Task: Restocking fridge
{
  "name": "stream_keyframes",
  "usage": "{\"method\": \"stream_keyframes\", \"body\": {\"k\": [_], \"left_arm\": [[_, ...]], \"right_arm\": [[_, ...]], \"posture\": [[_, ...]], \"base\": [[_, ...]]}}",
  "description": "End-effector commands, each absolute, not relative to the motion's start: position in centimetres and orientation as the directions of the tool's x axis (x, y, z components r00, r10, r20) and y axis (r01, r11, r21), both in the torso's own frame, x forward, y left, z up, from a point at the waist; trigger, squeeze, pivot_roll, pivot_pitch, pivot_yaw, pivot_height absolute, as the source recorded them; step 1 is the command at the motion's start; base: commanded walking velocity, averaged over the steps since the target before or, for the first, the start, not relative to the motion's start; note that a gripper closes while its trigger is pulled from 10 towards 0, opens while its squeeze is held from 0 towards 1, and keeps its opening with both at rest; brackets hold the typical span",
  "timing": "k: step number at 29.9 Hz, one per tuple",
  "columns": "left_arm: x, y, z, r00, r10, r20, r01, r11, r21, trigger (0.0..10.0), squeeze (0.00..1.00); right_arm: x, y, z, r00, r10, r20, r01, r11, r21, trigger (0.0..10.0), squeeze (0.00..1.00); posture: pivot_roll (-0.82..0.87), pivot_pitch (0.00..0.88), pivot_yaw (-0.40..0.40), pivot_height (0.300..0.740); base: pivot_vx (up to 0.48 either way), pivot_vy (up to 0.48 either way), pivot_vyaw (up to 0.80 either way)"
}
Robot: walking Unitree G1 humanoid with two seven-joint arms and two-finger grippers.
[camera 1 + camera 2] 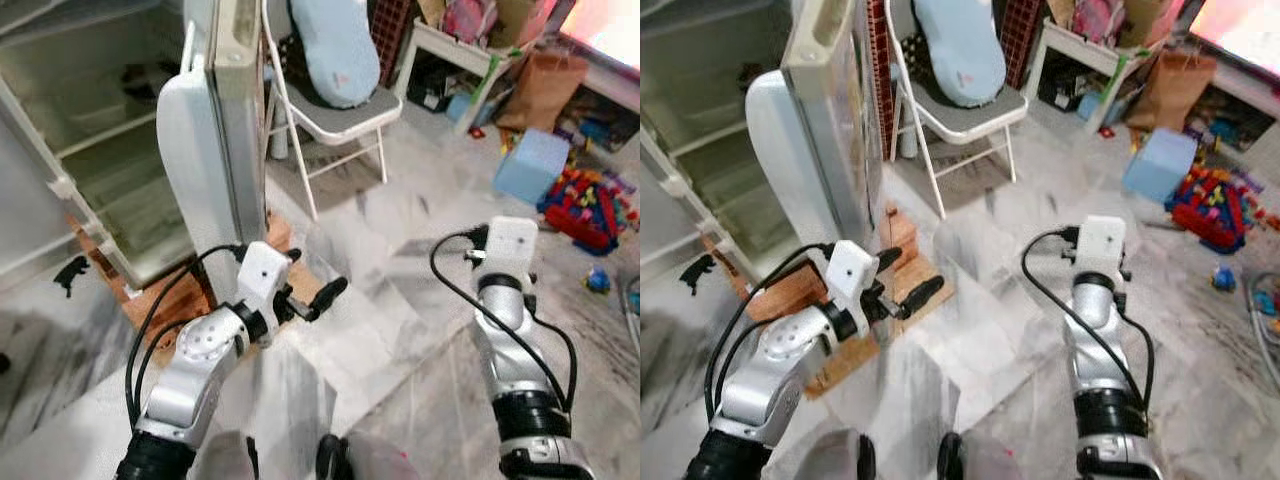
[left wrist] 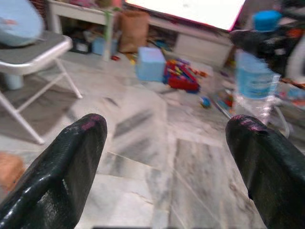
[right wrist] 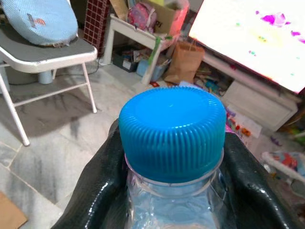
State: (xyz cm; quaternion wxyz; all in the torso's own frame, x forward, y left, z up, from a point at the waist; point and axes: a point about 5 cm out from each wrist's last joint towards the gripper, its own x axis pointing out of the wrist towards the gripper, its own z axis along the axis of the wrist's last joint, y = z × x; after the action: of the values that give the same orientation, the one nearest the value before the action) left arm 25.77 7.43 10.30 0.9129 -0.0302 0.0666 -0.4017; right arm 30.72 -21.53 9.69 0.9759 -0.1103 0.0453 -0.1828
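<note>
The open fridge (image 1: 90, 170) is placed at the left, its door (image 1: 195, 180) swung out toward the middle, with wooden blocks (image 1: 790, 290) set under its base. A folding chair (image 1: 335, 115) is found behind the door, a cushion (image 1: 335, 45) resting on its seat. Toy blocks (image 1: 590, 205) and a foam cube (image 1: 530, 165) are spread on the floor at the right, before a low bench (image 1: 455, 45)

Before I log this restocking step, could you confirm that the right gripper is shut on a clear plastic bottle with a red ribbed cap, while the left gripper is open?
Not quite: the ribbed cap is blue, not red, as the right wrist view shows. Otherwise it stands: the right gripper is shut on the clear plastic bottle, and the left gripper is open.
</note>
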Motion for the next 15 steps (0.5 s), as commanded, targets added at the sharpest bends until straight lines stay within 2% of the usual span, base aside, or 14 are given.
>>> {"method": "stream_keyframes", "body": {"k": [1,5,7,11,15], "left_arm": [[25.7,7.0,10.7,0.647,-0.758,-0.087,0.75,0.653,-0.108,10.0,0.0],[26.4,8.8,10.9,0.726,-0.685,-0.064,0.677,0.728,-0.11,10.0,0.0],[27.4,11.0,11.4,0.836,-0.548,-0.031,0.544,0.834,-0.097,10.0,0.0],[28.0,12.6,11.7,0.886,-0.464,-0.012,0.461,0.883,-0.085,10.0,0.0],[28.5,13.1,11.8,0.91,-0.415,-0.01,0.413,0.908,-0.076,10.0,0.0]], "right_arm": [[30.7,-22.0,10.3,0.92,-0.392,-0.025,0.375,0.896,-0.238,10.0,0.0],[30.6,-22.2,10.2,0.915,-0.401,-0.029,0.384,0.893,-0.234,10.0,0.0],[30.5,-22.0,10.1,0.918,-0.396,-0.036,0.378,0.897,-0.228,10.0,0.0],[30.7,-21.7,10.1,0.921,-0.387,-0.039,0.369,0.901,-0.227,10.0,0.0],[31.0,-21.4,10.3,0.925,-0.378,-0.036,0.361,0.905,-0.224,10.0,0.0]], "posture": [[0.07,0.11,-0.066,0.74],[0.07,0.11,-0.066,0.74],[0.07,0.116,-0.068,0.74],[0.08,0.119,-0.075,0.74],[0.08,0.119,-0.08,0.74]], "base": [[0.0,0.0,0.0],[0.0,0.0,0.0],[0.0,0.0,0.0],[0.0,0.0,0.0],[0.0,0.0,0.0]]}}
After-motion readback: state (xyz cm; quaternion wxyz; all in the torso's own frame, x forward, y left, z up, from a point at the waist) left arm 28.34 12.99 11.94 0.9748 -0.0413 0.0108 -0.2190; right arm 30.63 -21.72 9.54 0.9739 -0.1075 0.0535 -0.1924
